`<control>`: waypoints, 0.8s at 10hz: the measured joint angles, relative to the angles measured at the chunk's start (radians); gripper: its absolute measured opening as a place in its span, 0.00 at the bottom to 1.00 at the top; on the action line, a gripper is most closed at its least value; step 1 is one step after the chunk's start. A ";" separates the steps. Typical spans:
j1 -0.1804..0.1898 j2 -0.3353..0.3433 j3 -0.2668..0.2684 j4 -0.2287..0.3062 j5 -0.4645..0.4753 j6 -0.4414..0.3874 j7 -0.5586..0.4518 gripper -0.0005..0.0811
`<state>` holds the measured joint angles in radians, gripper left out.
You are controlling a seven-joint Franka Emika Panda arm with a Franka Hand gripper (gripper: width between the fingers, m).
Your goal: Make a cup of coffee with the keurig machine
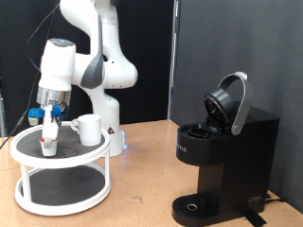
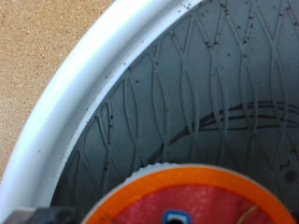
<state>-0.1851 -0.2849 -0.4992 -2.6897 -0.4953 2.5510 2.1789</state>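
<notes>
The keurig machine (image 1: 225, 156) stands on the wooden table at the exterior view's right, black, with its rounded lid (image 1: 230, 102) hinged up. The white cup (image 1: 88, 128) stands on the top tier of a white round two-tier stand (image 1: 28, 156) at the left. My gripper (image 1: 50, 130) hangs straight down over that tier, left of the cup, with its fingers around a small white pod (image 1: 48, 146). In the wrist view the pod's red and orange top (image 2: 192, 198) is very close, on the tier's grey patterned mat (image 2: 206, 84). The cup and the machine are out of the wrist view.
The stand's white rim (image 2: 89, 89) curves across the wrist view with wooden table (image 2: 37, 37) beyond it. The robot base (image 1: 109, 123) stands just behind the stand. A black panel (image 1: 237, 47) backs the machine.
</notes>
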 joint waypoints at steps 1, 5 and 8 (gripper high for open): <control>0.005 -0.001 0.000 0.005 0.020 -0.013 -0.008 0.47; 0.034 -0.075 0.004 0.103 0.149 -0.272 -0.123 0.47; 0.029 -0.118 0.018 0.129 0.133 -0.338 -0.126 0.47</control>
<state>-0.1562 -0.4033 -0.4809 -2.5608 -0.3625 2.2133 2.0533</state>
